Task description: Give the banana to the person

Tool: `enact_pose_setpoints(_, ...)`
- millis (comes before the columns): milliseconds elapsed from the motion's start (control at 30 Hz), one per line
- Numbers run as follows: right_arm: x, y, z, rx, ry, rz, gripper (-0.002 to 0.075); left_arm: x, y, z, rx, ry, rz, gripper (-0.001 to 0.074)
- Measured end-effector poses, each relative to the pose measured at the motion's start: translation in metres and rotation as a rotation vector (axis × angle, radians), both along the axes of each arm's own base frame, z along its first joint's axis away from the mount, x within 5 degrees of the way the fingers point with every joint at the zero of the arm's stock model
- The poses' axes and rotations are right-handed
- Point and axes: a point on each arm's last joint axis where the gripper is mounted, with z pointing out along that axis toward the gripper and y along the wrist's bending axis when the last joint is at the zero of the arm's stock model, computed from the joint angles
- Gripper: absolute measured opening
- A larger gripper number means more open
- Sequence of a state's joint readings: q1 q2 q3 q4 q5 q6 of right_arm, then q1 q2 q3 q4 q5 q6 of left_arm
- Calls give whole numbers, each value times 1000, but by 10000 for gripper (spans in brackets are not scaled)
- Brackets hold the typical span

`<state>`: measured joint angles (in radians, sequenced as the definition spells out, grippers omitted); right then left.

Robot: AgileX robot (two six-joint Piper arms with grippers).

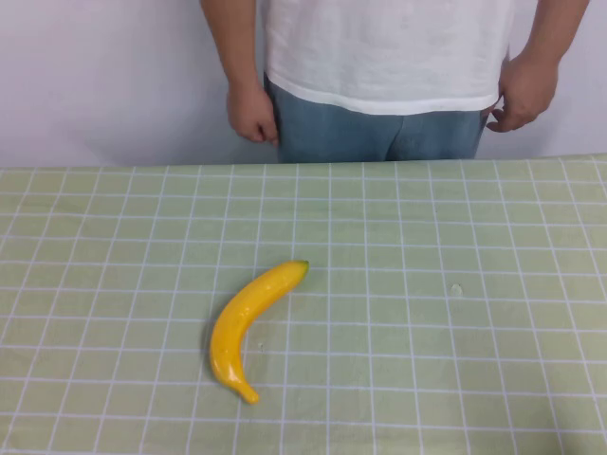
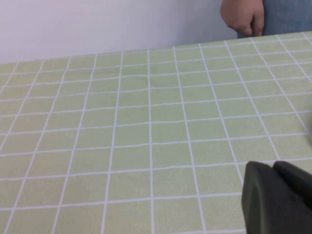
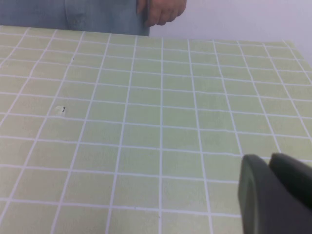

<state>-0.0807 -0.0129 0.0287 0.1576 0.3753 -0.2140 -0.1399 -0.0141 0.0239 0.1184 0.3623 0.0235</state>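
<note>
The yellow banana [image 1: 248, 327] with a greenish tip lies on the green checked tablecloth [image 1: 455, 237], left of centre near the front. The person [image 1: 389, 57] in a white T-shirt and jeans stands behind the table's far edge with both hands hanging down. Neither gripper shows in the high view. My left gripper [image 2: 273, 166] shows in the left wrist view with its dark fingers together, empty, above bare cloth. My right gripper [image 3: 269, 160] shows in the right wrist view, fingers together, empty. The banana is out of both wrist views.
One hand of the person [image 2: 241, 17] shows at the far table edge in the left wrist view, the other hand [image 3: 163, 10] in the right wrist view. A small mark [image 1: 457, 288] sits on the cloth right of the banana. A plain white wall stands behind.
</note>
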Motion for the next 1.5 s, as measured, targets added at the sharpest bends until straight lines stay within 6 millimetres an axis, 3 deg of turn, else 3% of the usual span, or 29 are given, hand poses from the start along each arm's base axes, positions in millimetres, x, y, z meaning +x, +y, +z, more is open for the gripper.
enact_pose_setpoints(967, 0, 0, 0, 0, 0, 0, -7, 1, 1, 3, 39, -39, -2, 0)
enact_pose_setpoints(1400, 0, 0, 0, -2, 0, 0, -7, 1, -6, 45, -55, -507, -68, 0)
enact_pose_setpoints(1500, 0, 0, 0, -2, 0, 0, -7, -5, -8, 61, -119, -683, -99, 0)
